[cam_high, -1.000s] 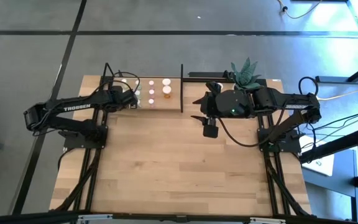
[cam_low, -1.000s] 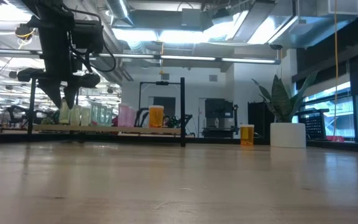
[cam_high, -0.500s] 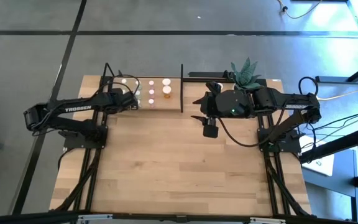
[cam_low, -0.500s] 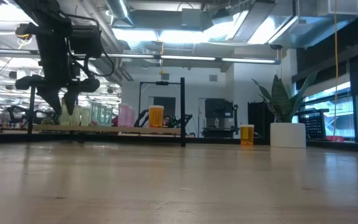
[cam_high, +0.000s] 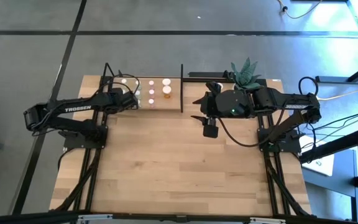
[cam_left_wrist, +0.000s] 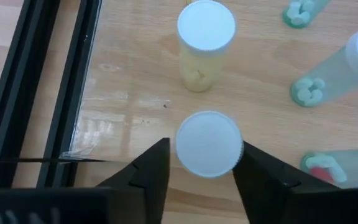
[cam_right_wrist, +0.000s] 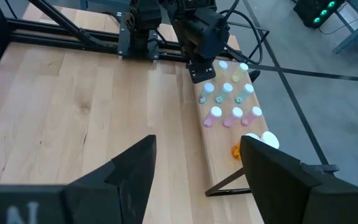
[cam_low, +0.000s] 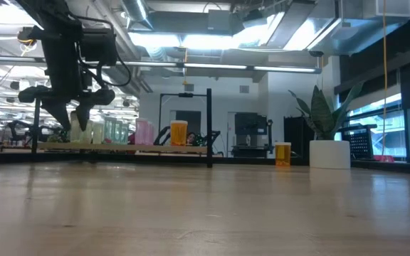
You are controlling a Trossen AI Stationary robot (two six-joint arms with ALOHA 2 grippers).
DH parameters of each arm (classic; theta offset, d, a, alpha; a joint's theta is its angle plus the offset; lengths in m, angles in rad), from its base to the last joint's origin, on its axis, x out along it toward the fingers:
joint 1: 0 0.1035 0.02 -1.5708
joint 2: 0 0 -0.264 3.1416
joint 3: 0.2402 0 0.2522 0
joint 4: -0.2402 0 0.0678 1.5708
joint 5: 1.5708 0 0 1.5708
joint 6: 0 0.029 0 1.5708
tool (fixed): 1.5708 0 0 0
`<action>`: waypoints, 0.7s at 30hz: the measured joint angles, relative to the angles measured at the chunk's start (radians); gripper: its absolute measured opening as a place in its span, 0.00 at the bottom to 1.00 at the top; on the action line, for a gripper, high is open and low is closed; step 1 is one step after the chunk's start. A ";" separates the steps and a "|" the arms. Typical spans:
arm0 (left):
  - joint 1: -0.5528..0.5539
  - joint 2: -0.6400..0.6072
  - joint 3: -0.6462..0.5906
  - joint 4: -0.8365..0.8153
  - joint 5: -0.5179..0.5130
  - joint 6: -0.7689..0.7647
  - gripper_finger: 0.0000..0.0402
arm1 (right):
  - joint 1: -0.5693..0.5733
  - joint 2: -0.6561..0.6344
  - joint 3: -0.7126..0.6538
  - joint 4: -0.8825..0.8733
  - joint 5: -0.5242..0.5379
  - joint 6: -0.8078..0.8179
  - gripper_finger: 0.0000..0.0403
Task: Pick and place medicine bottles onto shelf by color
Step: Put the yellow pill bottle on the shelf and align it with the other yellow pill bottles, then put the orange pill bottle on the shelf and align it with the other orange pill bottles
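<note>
Your left gripper [cam_left_wrist: 204, 171] hangs over the left end of the pale wooden shelf with the thin black frame [cam_high: 174, 103]; its fingers stand apart, a white-capped pale yellow medicine bottle [cam_left_wrist: 208, 144] sitting upright between them with a sliver of gap each side, so I'd say it's being let go rather than grabbed; a matching yellowish bottle [cam_left_wrist: 205, 43] stands just beyond it, which fits sorting by colour; greens lie further right. Your right gripper [cam_high: 209, 129] waits mid-table, fingers apart, nothing in them.

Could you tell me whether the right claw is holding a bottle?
No, the right claw stands open and empty above bare tabletop, away from the shelf.
</note>
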 joint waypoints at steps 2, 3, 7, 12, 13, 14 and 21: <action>0.000 0.000 0.000 -0.001 -0.003 0.001 0.44 | 0.000 0.000 0.000 0.000 0.000 -0.002 0.58; 0.000 0.000 0.000 -0.002 -0.003 0.003 0.47 | 0.000 0.000 0.000 0.000 0.000 -0.002 0.58; 0.000 -0.001 0.002 -0.006 0.003 0.008 0.55 | 0.000 0.000 0.000 0.000 0.000 -0.002 0.58; -0.003 -0.031 0.043 -0.066 0.021 0.032 0.58 | 0.000 0.000 0.000 0.000 0.000 -0.001 0.58; -0.005 -0.041 0.053 -0.084 0.022 0.034 0.58 | 0.000 0.000 0.000 0.000 0.000 -0.002 0.58; -0.008 -0.053 0.063 -0.103 0.021 0.034 0.58 | 0.000 0.000 0.000 0.000 0.000 -0.002 0.58; -0.077 -0.155 0.126 -0.191 0.011 0.090 0.58 | 0.000 0.000 0.000 0.000 0.000 0.000 0.58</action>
